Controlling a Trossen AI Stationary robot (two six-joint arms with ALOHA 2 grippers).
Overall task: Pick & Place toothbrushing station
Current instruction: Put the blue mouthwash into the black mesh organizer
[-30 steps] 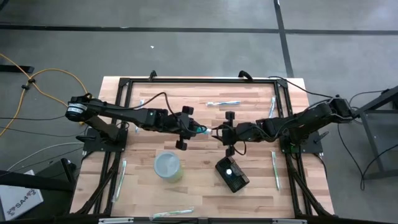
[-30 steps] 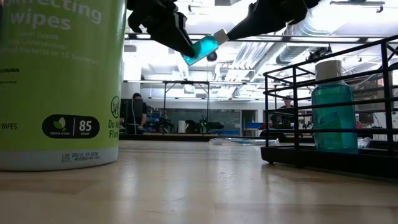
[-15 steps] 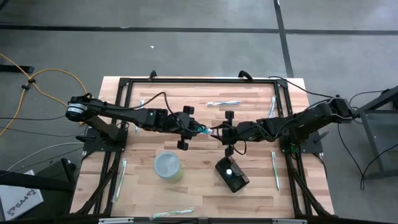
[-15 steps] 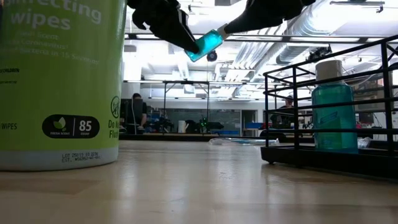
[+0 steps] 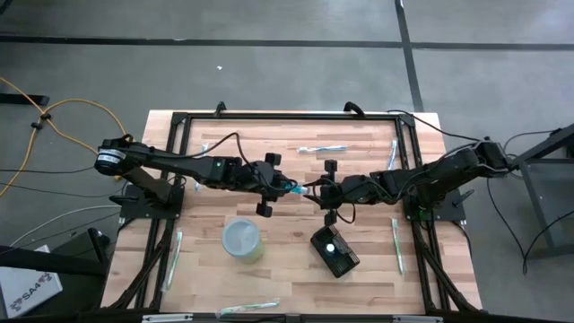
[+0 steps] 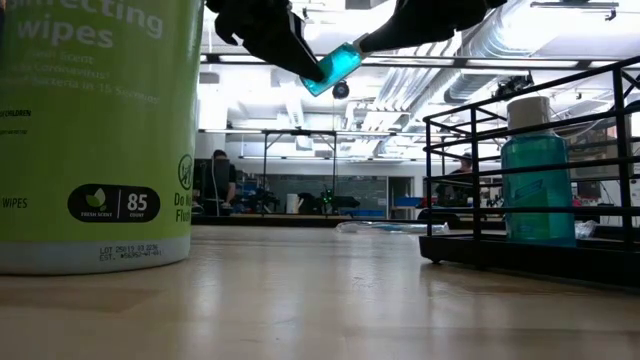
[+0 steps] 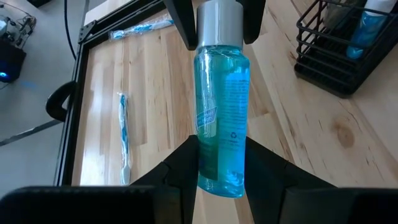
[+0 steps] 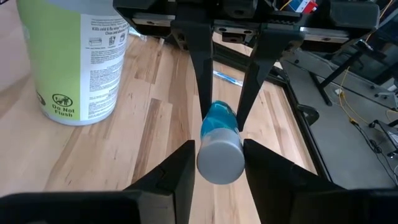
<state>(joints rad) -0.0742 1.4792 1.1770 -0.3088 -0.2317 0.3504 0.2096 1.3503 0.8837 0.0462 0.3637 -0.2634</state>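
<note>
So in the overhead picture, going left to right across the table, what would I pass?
Wipes canister → left gripper → blue bottle held between both → right gripper → black toothbrushing station.

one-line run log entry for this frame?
left claw: shut on blue bottle | right claw: shut on bottle cap | bottle above table | black rack untouched

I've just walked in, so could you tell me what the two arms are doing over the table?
Both arms meet above the middle of the table, sharing one blue bottle. The left gripper is shut on its body, and the right gripper is shut on its grey cap, so it looks like a handover. A black wire rack with another bottle inside sits on the table below them, beside a wipes tub.
</note>
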